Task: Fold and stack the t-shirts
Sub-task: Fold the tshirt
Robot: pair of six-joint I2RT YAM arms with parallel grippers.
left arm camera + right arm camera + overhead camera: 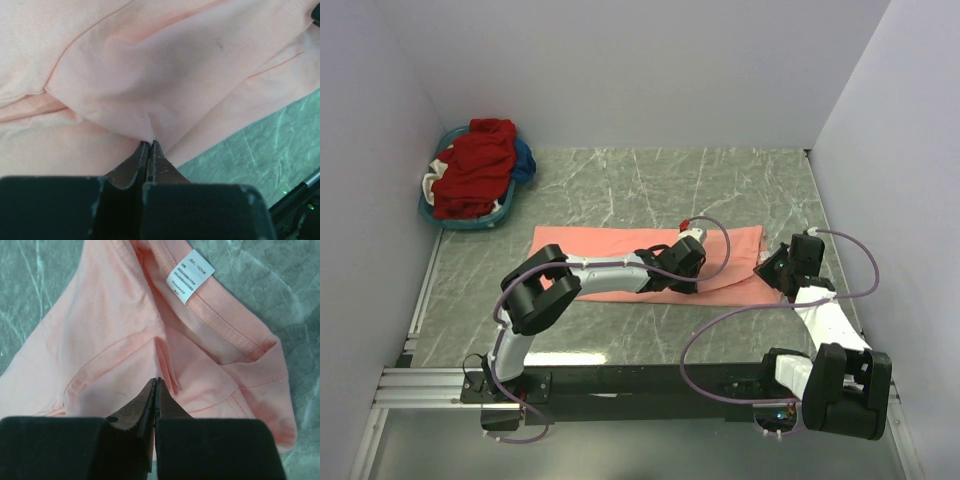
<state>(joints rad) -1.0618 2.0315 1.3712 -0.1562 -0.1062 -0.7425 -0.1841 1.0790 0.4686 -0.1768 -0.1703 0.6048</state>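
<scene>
The left gripper [151, 143] pinches a fold of the salmon-pink t-shirt [600, 243]. The right gripper [156, 381] clamps cloth near its collar [235, 322].

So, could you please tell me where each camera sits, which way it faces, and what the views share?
Top external: above and behind the bases, looking down over the table; left arm and right arm show, pink t-shirt and basket beyond.
Left wrist: on the left arm, looking along the left gripper, shut on the t-shirt.
Right wrist: on the right arm, looking along the right gripper, shut on cloth near the label.
Shared: all three show the pink t-shirt on the table.
</scene>
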